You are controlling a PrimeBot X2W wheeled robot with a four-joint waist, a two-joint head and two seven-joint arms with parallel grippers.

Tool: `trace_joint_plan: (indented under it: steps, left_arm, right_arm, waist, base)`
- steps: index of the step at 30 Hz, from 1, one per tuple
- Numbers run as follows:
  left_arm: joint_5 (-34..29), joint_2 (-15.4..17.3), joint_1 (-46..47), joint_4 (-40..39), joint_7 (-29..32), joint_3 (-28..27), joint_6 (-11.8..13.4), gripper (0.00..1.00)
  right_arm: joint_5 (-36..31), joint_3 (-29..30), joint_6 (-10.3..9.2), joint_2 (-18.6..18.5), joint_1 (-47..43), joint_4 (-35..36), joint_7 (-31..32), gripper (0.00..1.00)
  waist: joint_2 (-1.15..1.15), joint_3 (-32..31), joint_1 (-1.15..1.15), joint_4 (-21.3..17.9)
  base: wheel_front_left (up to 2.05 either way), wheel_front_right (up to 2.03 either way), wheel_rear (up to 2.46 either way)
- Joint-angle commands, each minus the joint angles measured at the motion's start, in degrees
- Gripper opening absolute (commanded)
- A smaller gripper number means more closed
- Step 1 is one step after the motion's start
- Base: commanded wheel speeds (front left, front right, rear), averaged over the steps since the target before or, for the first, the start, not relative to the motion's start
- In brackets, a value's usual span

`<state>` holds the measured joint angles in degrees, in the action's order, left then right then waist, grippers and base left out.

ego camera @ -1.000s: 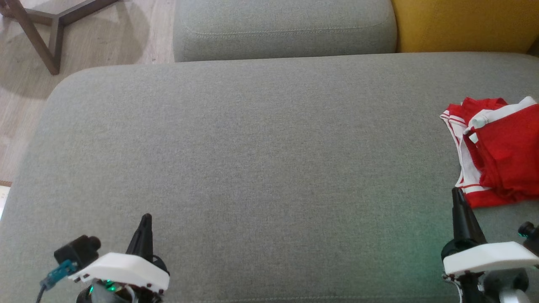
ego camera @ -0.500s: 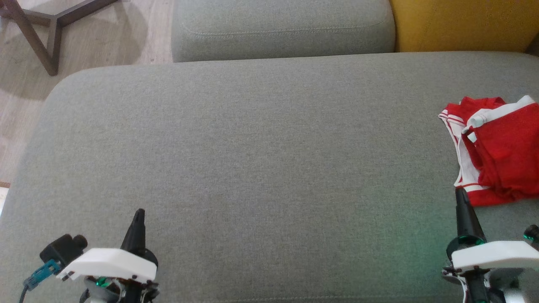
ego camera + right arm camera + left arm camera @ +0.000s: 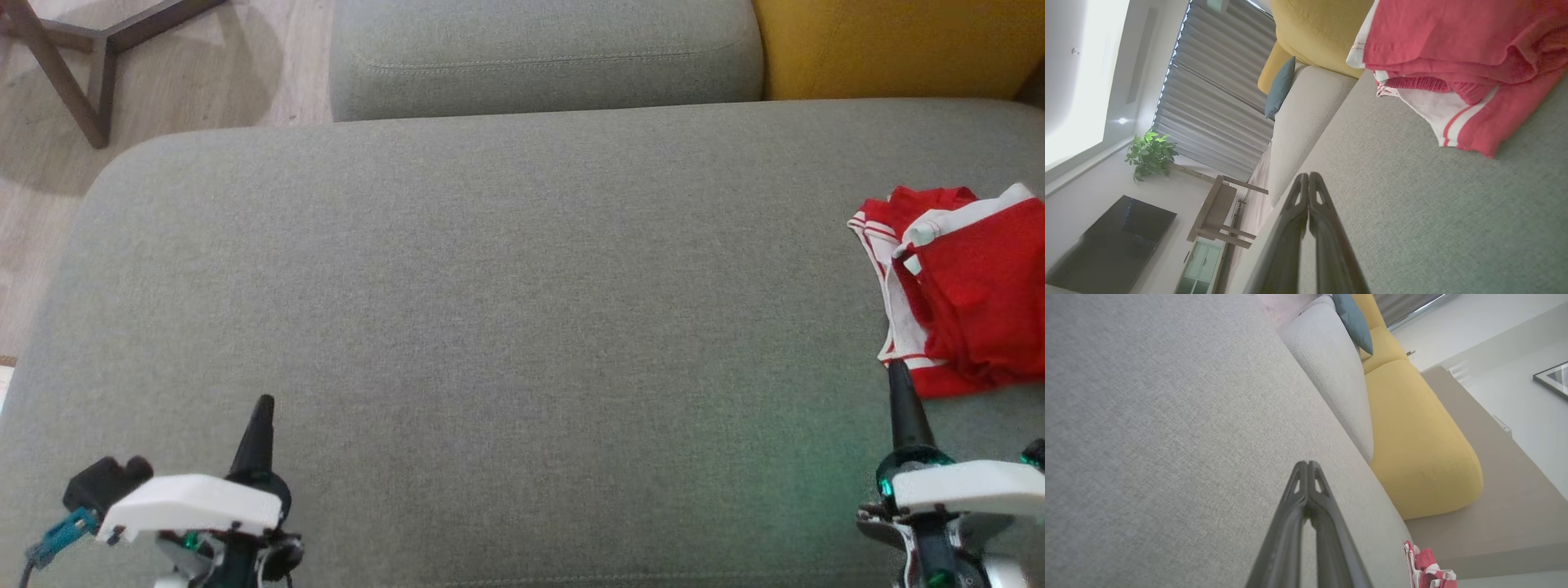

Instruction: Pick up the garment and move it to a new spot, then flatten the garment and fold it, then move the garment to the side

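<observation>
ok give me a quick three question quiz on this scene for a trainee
1. True or false: the right gripper is holding the garment.
2. Where on the grey cushion does the garment lie, by the robot's own sides? A) left side B) middle C) right side
3. Fill in: the left gripper has its jaws ____.

Key: 1 false, it is shut on nothing, with bare cushion between it and the garment; 2 C; 3 shut.
</observation>
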<state>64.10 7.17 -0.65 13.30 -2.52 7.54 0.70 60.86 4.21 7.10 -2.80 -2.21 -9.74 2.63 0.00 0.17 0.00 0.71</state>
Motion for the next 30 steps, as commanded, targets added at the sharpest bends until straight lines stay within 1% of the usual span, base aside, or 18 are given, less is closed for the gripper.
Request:
trace_joint_plan:
  steps: [1,30]
  left_arm:
    - [1.8,0.4,3.5,-1.5,0.5,-2.4,-0.8,0.00]
    - [19.6,-1.7,5.5,-0.1,4.9,-8.6,-5.5,0.00]
  right_arm:
    - [2.1,-0.5,0.25,-1.3,3.4,1.5,0.3,0.00]
    - [21.6,0.2,0.34,-1.3,6.5,-2.1,1.7,0.00]
  waist:
    - [0.00,0.0,0.00,0.0]
    - [0.00,0.0,0.00,-0.5]
  base:
    - [0.00,0.00,0.00]
    - [0.00,0.00,0.00]
